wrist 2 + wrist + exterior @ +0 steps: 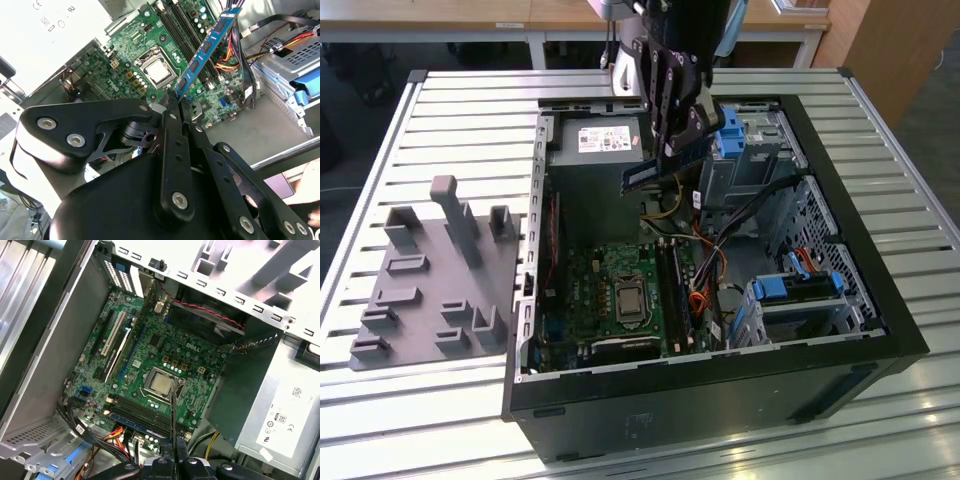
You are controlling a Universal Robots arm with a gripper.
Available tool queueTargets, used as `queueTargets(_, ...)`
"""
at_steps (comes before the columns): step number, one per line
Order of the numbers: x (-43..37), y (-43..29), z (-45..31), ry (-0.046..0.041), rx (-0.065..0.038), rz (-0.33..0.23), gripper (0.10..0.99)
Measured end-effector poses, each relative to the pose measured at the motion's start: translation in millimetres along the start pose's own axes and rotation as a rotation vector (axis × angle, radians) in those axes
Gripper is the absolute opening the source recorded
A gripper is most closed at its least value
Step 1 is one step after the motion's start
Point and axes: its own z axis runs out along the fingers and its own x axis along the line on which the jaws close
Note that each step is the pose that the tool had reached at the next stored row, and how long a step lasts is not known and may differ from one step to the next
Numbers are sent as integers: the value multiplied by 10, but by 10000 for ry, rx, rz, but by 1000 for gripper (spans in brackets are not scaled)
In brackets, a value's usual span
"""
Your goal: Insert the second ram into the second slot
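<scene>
My pincer (176, 98) is clamped tight on one end of the memory stick (205, 47), the dark blue one with chips along its face. The rest of the stick goes out free from my fingertips. In the exterior view I hang over the open computer case (720, 372). The stick is in the air there, tilted, near the grey power box (595, 150) and above the green main board (620, 290). In the first wrist view I see the stick by its thin edge, with the long black slots (145, 415) and the square processor socket (162, 384) below it. It is not in any slot. On the exterior view's left, a grey holder tray (430, 280) lies on the ribbed table (470, 100).
</scene>
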Motion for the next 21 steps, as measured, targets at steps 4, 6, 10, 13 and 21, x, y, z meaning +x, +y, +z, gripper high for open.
queueTargets(4,1,1,1,3,-2,-134,137)
queueTargets(6,2,2,0,6,-3,-192,137)
queueTargets(10,2,2,0,10,-6,-315,137)
queueTargets(13,3,3,0,12,-6,-400,137)
queueTargets(21,3,4,0,20,-11,-655,137)
